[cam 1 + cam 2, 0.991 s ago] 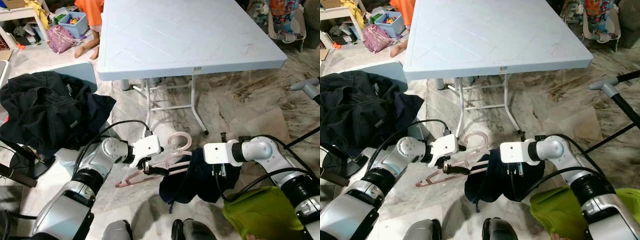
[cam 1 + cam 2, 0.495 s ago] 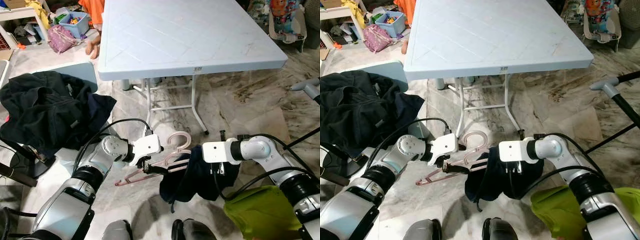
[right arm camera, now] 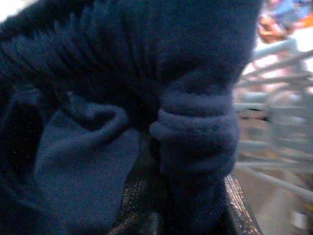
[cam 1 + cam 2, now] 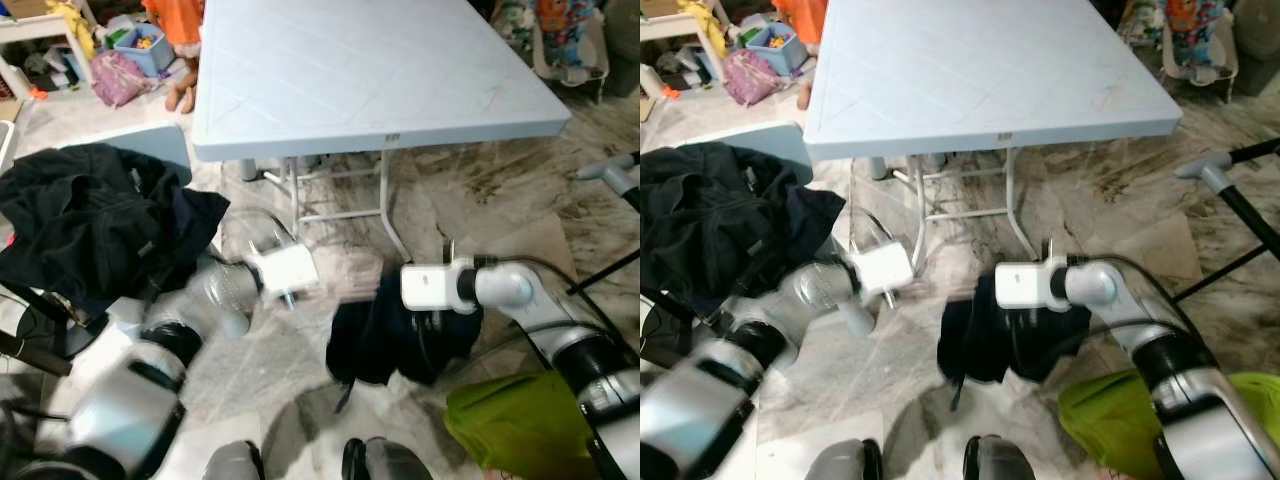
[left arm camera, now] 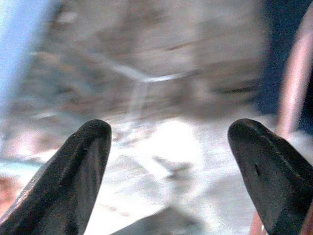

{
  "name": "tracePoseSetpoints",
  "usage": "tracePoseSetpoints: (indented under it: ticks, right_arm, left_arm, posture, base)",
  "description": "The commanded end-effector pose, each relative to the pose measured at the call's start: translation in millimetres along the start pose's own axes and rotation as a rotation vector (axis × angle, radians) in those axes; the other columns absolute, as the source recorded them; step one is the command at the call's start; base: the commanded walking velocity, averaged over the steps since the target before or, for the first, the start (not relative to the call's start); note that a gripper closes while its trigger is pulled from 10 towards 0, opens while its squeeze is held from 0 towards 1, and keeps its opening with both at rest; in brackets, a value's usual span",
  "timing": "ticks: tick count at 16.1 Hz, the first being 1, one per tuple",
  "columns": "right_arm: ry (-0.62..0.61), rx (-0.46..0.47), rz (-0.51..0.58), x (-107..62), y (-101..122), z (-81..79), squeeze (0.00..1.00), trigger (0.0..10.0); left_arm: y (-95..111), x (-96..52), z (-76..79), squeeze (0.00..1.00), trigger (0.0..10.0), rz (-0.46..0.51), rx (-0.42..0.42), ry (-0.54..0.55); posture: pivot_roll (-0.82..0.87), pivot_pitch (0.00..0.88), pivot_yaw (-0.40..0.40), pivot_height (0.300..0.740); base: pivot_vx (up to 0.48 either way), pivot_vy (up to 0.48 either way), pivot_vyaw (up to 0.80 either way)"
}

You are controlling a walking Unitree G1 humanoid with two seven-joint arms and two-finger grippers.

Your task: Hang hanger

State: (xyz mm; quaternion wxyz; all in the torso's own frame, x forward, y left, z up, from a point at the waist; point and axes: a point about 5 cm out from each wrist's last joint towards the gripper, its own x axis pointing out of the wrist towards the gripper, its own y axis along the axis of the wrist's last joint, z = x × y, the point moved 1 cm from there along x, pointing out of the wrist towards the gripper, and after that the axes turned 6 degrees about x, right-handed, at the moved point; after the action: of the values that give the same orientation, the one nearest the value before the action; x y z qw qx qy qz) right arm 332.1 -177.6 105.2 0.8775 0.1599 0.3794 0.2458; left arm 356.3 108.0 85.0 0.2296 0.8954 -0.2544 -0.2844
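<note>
The pink hanger [image 5: 293, 83] runs along one edge of the left wrist view, beside one black finger [image 5: 274, 171]. In the left eye view the pink hanger [image 4: 352, 278] is only a pale smear between the two wrists. My left gripper [image 5: 171, 132] is open, with blurred floor between its fingers, and its arm [image 4: 283, 268] is smeared by motion. My right gripper [image 4: 430, 318] is shut on a dark navy garment [image 4: 385, 335], which hangs from it above the marble floor. Navy fabric [image 3: 122, 98] covers the right fingers.
A light blue folding table [image 4: 370, 70] stands ahead, its white legs [image 4: 392, 215] just beyond the grippers. Black clothes [image 4: 90, 225] are piled at the left. A green cloth [image 4: 520, 420] lies at the lower right. A person's feet [image 4: 180, 95] are at the far left of the table.
The left arm has swung fast and is now blurred, with its wrist higher. Its fingers, earlier open beside the hanger, still stand apart. The right gripper still holds the navy garment.
</note>
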Motion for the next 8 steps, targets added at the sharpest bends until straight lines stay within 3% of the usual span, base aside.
tracePoseSetpoints:
  ticks: [1,2,5,7,8]
  right_arm:
    - [-0.076,-0.018,-0.007,-0.4,2,13.2,0.0,10.0]
    - [-0.166,-0.04,-0.032,1.1,3,24.0,0.0,10.0]
    - [-0.216,-0.048,-0.089,1.3,-5,24.3,0.0,10.0]
    - [-0.232,-0.047,-0.105,1.9,-9,22.7,0.0,10.0]
    - [-0.239,-0.045,-0.1,3.3,-10,21.1,0.0,10.0]
  left_arm:
    - [-6,-2.2,0.5,1.0,10.0,-0.035,0.073,0.025]
    - [-10,-4.7,-0.4,1.0,10.0,-0.055,0.196,0.071]
    - [-18,-8.3,1.0,1.0,10.0,-0.093,0.286,0.149]
    - [-19,-9.4,2.2,1.0,10.0,-0.081,0.272,0.174]
    - [-18,-9.3,6.4,1.0,10.0,-0.057,0.196,0.164]
  posture:
    - [-0.1,0.105,-0.005,0.74]
    - [-0.1,0.105,-0.005,0.74]
    - [-0.08,0.106,-0.004,0.74]
    - [-0.08,0.107,-0.004,0.74]
    - [-0.08,0.106,-0.005,0.74]
  base:
    - [0.0,0.0,0.0]
    - [0.0,0.0,0.0]
    - [0.0,0.0,0.0]
    - [0.0,0.0,0.0]
    - [0.0,0.0,0.0]
